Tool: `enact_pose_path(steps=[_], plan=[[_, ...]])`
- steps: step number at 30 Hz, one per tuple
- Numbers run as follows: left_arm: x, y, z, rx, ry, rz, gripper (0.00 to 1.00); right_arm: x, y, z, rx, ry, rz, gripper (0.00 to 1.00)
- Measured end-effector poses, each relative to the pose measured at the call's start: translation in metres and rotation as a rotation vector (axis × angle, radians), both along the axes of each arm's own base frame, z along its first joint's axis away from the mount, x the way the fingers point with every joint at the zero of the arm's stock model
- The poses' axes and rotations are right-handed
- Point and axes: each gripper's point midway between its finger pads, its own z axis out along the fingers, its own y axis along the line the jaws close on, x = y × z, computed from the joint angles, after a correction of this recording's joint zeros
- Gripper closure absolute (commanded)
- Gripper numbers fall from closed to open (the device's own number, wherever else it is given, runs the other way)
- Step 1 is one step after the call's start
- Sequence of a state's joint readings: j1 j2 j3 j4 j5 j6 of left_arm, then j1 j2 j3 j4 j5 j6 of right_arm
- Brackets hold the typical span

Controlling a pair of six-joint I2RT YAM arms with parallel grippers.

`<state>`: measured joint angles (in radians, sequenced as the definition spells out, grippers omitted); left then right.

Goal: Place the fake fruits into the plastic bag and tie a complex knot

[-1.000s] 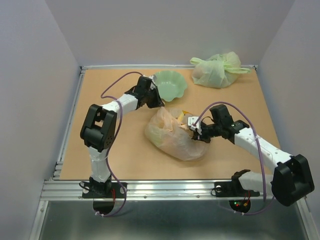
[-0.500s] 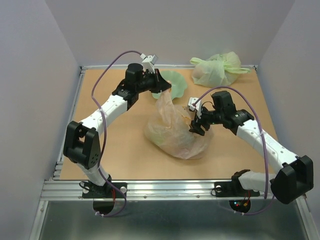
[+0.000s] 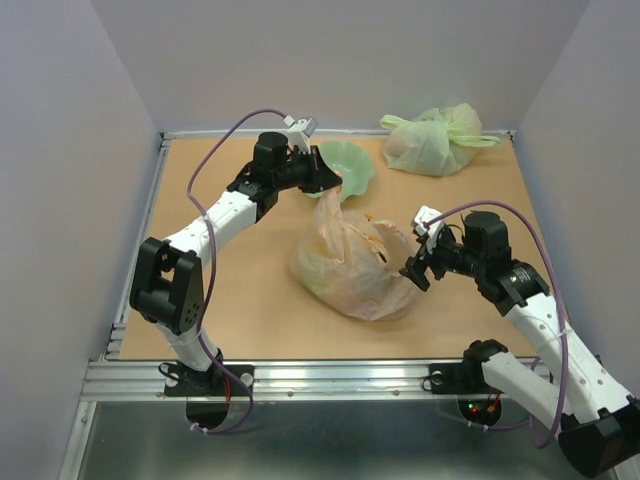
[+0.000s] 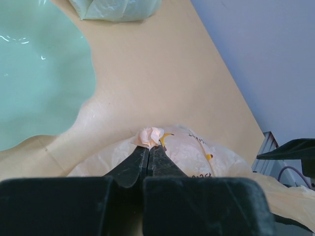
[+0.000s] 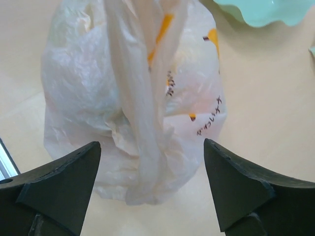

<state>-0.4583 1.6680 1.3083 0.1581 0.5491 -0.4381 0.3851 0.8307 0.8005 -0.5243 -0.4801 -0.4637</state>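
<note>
Hanging below left gripper (image 4: 149, 149), plastic bag (image 3: 350, 268) pinched

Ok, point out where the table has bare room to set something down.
Bare table runs along the near edge in front of the plastic bag, and in the far right between the green bag and the right arm. Crowded: the far middle, where the bowl, left arm and the bag's raised handle meet.
</note>
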Motion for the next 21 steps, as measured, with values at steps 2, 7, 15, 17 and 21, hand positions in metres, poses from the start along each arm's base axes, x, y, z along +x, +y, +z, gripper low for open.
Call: enact_pose_path(steps=[2,7,15,17,21], plan=[[-0.001,-0.001,-0.002,-0.001,0.005,-0.009,1.0,-0.001,-0.008,-0.007,0.002,0.01,-0.029,0.16],[-0.003,-0.005,-0.003,-0.012,0.006,-0.039,1.0,0.003,-0.02,-0.028,0.019,0.045,-0.083,0.51],[0.007,-0.012,0.013,-0.03,-0.022,-0.056,1.0,0.01,0.005,-0.024,0.145,0.115,0.021,0.99],[0.014,-0.018,0.024,-0.043,-0.043,-0.063,1.0,0.016,0.017,-0.017,0.187,0.151,0.074,0.99],[0.018,-0.03,0.038,-0.066,-0.069,-0.092,1.0,0.027,0.038,-0.007,0.246,0.207,0.166,1.0]])
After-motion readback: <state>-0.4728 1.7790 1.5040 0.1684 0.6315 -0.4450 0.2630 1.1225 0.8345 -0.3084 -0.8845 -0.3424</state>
